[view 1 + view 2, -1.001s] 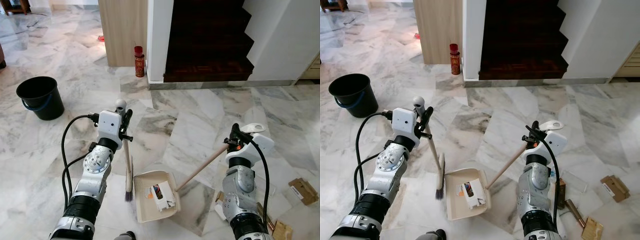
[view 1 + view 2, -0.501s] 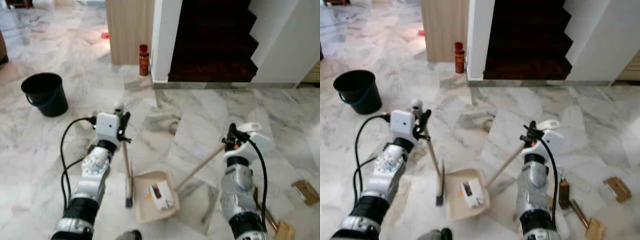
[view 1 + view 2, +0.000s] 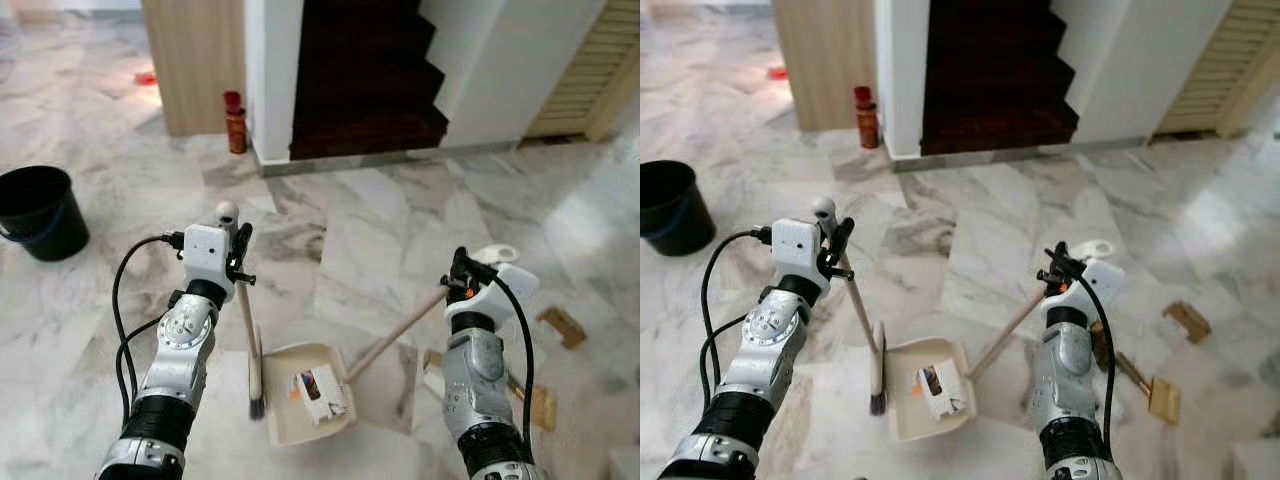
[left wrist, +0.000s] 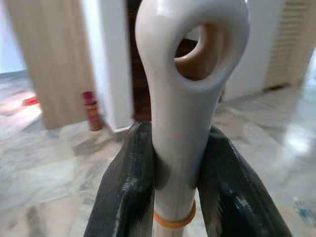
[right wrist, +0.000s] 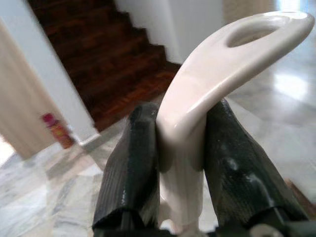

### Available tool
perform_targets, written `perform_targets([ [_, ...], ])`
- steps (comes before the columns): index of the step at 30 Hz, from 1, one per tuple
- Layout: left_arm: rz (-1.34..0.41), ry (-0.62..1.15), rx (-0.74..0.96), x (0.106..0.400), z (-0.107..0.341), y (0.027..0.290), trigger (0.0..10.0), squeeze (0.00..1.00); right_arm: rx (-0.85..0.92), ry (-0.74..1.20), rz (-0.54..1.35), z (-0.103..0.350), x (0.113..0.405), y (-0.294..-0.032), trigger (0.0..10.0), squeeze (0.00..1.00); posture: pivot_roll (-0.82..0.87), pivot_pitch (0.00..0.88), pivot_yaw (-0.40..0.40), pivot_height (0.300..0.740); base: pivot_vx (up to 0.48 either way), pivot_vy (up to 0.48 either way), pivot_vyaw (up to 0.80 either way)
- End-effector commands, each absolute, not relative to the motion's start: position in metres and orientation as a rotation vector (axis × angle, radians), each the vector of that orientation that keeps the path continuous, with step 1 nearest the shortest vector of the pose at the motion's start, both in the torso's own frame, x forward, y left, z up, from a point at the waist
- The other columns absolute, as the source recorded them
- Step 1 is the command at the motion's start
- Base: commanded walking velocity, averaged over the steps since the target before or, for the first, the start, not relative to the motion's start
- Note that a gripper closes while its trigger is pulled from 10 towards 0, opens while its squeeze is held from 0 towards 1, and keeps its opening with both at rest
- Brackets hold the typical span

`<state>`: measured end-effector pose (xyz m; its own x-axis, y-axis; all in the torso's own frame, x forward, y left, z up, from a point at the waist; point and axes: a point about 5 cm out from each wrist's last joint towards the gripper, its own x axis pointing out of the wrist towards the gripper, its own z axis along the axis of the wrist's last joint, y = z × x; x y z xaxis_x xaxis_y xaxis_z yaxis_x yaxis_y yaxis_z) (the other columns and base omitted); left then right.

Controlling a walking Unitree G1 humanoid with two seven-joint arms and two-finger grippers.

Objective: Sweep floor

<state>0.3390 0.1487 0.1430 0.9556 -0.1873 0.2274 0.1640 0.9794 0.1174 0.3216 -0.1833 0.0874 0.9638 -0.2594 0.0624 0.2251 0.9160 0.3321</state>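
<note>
My left gripper [image 4: 173, 182] is closed on the light, stiff broom [image 3: 247, 335] near its smooth, maybe slippery cap, and my right gripper [image 5: 190, 163] clamps the dustpan handle [image 3: 400, 335] likewise.

A black bucket [image 3: 38, 211] stands on the marble floor [image 3: 380, 240], far off to the left of the broom. A red can [image 3: 236, 122] stands beside the white wall corner [image 3: 268, 80], way past the broom's top. Dark wooden stairs [image 3: 365, 85] go up behind it. A light wood panel [image 3: 195, 60] stands next to the can.
</note>
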Motion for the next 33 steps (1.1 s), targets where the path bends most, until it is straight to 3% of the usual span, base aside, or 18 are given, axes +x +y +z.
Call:
perform_targets([
  [1, -0.176, -0.281, 0.092, 0.3407, 0.1541, 0.149, 10.0, 0.0, 0.338, -0.157, -0.242, 0.0998, 0.326, -0.1829, 10.0, 0.0, 0.16, 0.08, -0.097, 0.74, 0.0, 0.352, 0.0],
  [33, -0.165, -0.275, 0.086, 0.3398, 0.1565, 0.1523, 10.0, 0.0, 0.34, -0.144, -0.239, 0.0993, 0.3257, -0.1821, 10.0, 0.0, 0.16, 0.123, -0.103, 0.74, 0.0, 0.354, 0.0],
])
